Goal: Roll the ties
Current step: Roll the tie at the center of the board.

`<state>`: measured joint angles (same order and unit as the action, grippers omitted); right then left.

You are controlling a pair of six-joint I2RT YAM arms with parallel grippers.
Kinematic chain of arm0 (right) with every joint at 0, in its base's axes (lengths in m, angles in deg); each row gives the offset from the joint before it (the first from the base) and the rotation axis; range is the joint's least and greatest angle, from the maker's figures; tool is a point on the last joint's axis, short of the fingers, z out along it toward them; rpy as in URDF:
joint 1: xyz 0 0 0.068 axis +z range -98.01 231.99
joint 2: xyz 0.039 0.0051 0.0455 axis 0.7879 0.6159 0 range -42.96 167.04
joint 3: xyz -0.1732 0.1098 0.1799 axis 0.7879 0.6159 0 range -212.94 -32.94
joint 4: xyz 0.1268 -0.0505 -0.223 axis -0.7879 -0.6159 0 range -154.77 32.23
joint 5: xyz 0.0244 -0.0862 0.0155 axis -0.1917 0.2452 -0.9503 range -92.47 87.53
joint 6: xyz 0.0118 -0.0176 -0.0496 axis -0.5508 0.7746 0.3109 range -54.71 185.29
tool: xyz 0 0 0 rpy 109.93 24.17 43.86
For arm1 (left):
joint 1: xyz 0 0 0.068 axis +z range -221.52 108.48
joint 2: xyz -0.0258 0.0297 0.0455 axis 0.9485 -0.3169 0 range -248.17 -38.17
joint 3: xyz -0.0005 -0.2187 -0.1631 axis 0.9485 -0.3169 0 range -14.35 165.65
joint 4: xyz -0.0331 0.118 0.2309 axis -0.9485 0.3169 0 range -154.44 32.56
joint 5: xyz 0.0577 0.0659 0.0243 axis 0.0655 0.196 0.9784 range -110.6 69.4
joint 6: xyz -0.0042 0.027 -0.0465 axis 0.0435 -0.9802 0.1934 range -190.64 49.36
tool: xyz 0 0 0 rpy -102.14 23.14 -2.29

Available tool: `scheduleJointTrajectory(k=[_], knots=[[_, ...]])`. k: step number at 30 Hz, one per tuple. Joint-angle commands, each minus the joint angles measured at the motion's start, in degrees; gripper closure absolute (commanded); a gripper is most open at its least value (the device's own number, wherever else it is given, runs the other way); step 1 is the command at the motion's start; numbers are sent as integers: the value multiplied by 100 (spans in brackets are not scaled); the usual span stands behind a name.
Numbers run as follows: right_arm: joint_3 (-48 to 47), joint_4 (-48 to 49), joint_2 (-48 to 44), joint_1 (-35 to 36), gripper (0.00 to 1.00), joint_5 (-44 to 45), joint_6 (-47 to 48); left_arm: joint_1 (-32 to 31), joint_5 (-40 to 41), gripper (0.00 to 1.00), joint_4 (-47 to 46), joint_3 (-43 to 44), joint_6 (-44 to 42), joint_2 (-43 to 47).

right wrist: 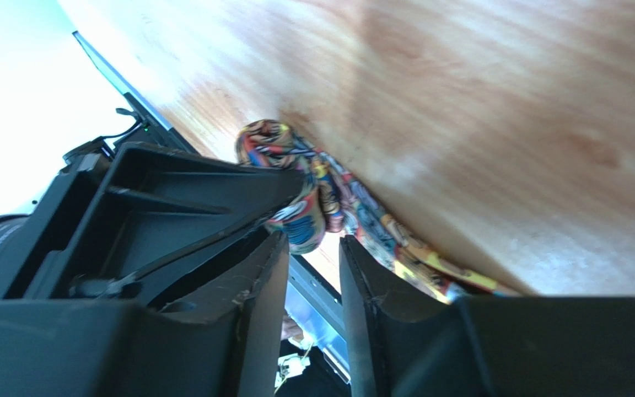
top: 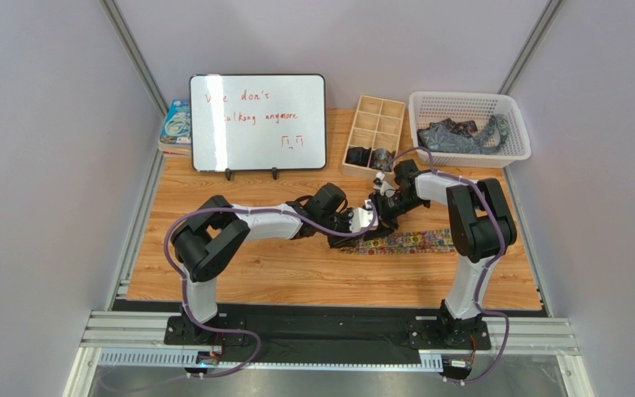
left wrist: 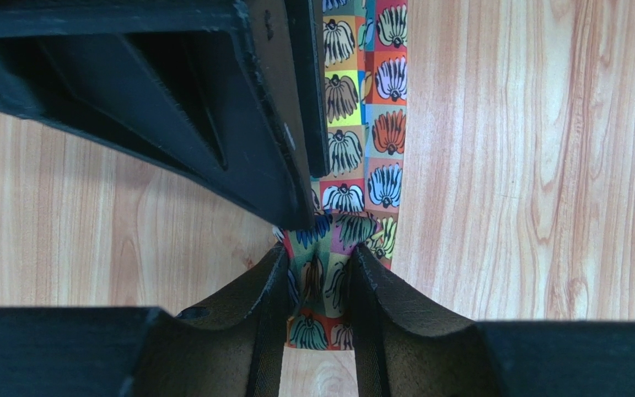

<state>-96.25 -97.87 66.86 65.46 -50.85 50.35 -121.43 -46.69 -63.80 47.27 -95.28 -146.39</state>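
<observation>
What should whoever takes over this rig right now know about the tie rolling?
The left end effector is shut on one end of the multicoloured floral fabric necktie, with fabric bunched between its fingers.
The right end effector is open at that same end and holds nothing.
The rest of that necktie lies stretched out on the wooden table.
Done: two dark rolled ties sit in the near compartments of the wooden divided box.
Left: roll and stow the floral one, then the dark ties heaped in the white plastic basket.
</observation>
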Motion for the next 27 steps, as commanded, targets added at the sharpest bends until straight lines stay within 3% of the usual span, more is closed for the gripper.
scheduleJointTrajectory(k=[1, 11, 14, 17, 23, 27], knots=[[38, 116, -242, 76, 63, -137, -53, -19, 482, 63, 1139, -265, -278, -577], [240, 704, -40, 393, 66, 13, -325, -28, 455, 61, 1140, -212, -287, -568], [249, 618, 39, 393, 91, 223, -229, -10, 490, 56, 1140, -204, -287, -533], [328, 503, 57, 331, 100, 443, -115, 121, 412, 48, 1166, -195, -199, -402], [390, 406, 153, 208, 100, 742, 0, 658, -318, 29, 921, -247, 47, 230], [337, 389, 250, 199, 100, 1066, 35, 807, -607, 25, 525, -589, 100, 679]])
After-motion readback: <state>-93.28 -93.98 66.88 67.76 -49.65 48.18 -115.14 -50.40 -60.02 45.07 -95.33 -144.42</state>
